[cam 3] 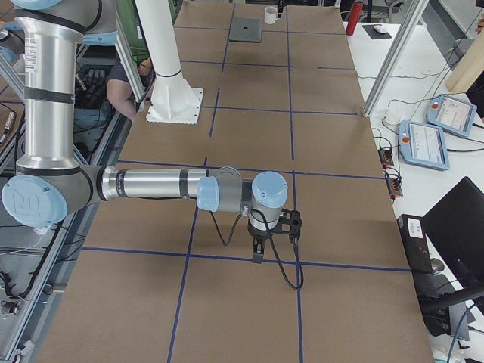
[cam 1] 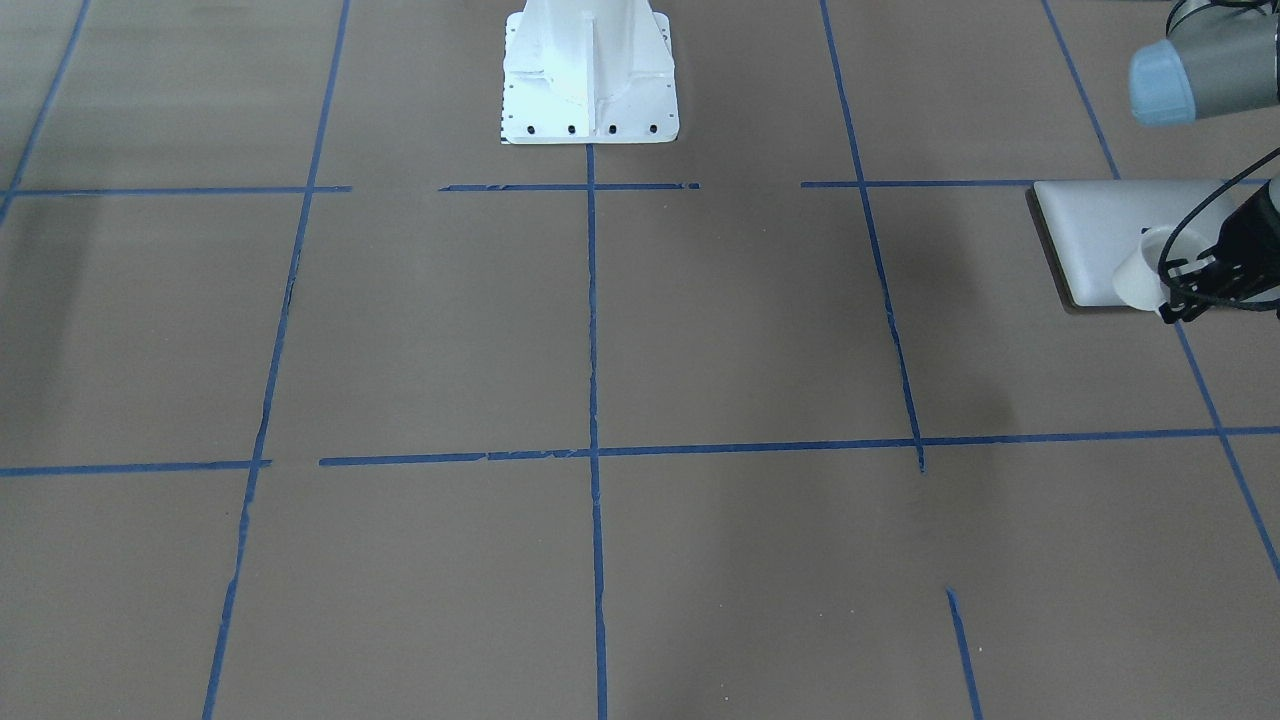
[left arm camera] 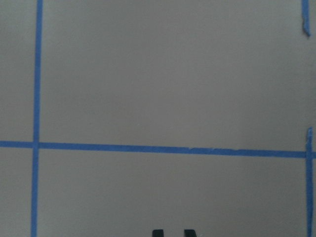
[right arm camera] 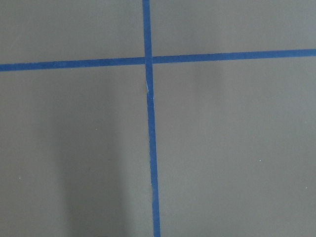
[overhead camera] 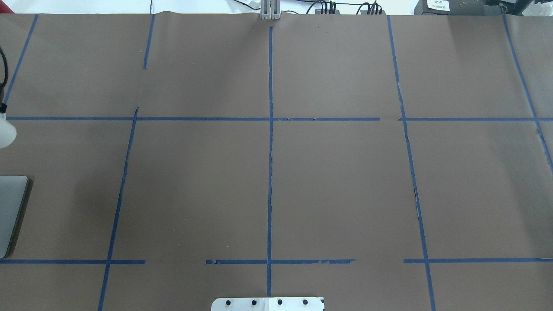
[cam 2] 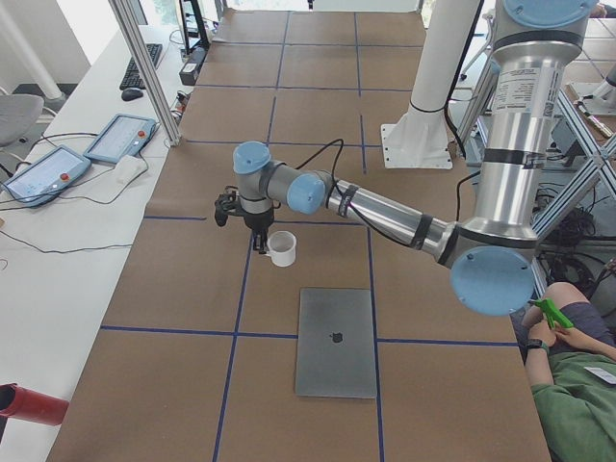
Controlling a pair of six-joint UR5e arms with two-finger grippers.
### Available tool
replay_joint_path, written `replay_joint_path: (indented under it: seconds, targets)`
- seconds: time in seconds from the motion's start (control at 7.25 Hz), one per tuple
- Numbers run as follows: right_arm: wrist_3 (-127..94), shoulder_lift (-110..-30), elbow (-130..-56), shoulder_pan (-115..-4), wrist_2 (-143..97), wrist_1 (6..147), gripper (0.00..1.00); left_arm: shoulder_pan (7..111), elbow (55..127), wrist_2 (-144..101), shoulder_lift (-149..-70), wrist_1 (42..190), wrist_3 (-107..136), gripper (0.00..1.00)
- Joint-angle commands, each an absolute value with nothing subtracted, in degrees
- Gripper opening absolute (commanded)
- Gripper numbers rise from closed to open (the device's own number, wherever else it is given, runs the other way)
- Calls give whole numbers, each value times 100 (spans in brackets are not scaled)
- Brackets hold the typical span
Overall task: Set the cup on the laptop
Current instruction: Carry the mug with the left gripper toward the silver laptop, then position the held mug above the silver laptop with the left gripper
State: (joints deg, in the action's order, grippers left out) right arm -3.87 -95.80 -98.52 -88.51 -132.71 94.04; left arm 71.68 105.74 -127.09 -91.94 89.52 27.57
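The white cup [cam 1: 1140, 275] hangs at the tips of my left gripper [cam 1: 1178, 278], which is shut on its handle. It is held a little above the table, just past the far edge of the laptop [cam 1: 1090, 230]. The exterior left view shows the cup [cam 2: 282, 248] beside the gripper [cam 2: 258, 239] and apart from the closed silver laptop [cam 2: 336, 342]. In the overhead view the cup [overhead camera: 5, 134] and the laptop [overhead camera: 11, 207] sit at the left edge. My right gripper [cam 3: 257, 255] points down over bare table at the far end; it is open.
The white pedestal base [cam 1: 588, 70] stands at the robot's side of the table. Blue tape lines [overhead camera: 270, 172] cross the brown table cover. A red cylinder [cam 2: 29, 404] and teach pendants [cam 2: 120, 140] lie off the table. A seated person [cam 2: 577, 385] is beside the robot.
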Motion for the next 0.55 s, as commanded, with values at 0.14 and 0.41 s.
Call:
replay_joint_path:
  seconds: [0.14, 0.41]
  targets:
    - [-387, -9580, -9853, -8851, -13271, 9404, 100, 7453, 10384, -13006, -7817, 10423, 2434, 0]
    - [-387, -9580, -9853, -8851, -13271, 9404, 100, 7453, 9575, -13113, -7611, 11580, 2443, 0]
